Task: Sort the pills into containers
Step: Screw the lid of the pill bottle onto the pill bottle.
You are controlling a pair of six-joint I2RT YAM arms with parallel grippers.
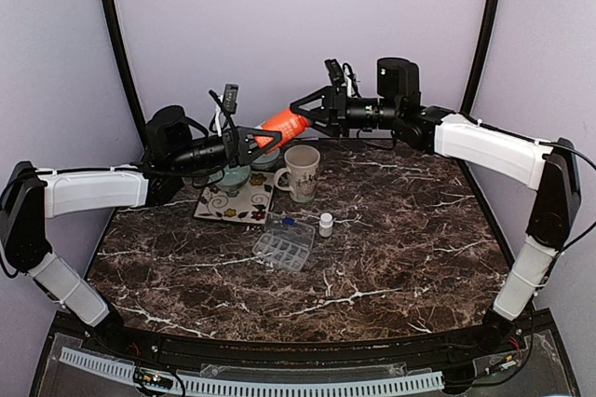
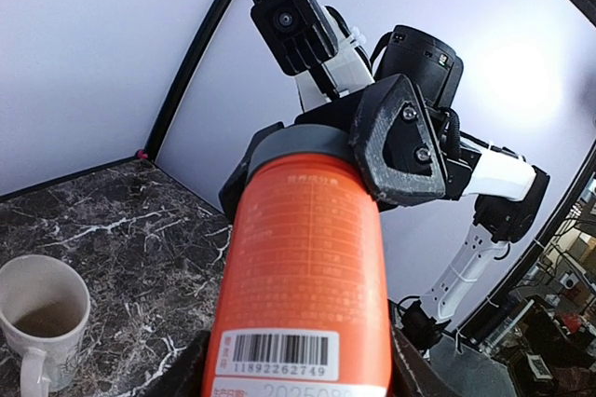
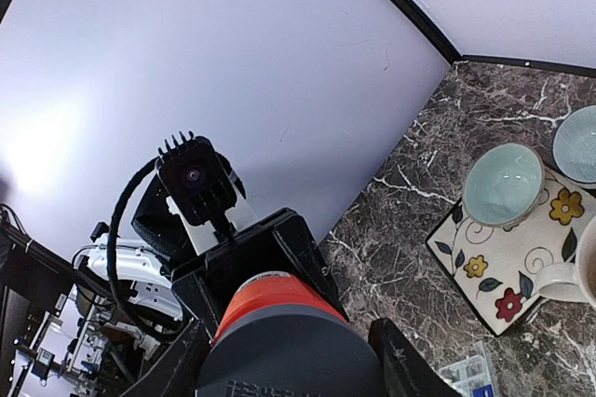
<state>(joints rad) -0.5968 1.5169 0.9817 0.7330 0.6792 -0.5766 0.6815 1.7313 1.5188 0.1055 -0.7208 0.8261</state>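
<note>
Orange pill bottle [image 2: 303, 266] fills both wrist views, held in the air over the tabletop's [image 1: 400, 229] far edge, lying nearly level. Left jaws clamp its body; right jaws clamp its grey cap [image 3: 284, 360]. The risk, as I judge it: if the cap comes loose at this tilt, pills could spill and miss the clear organiser [image 1: 284, 246] near the tabletop's middle.
</note>
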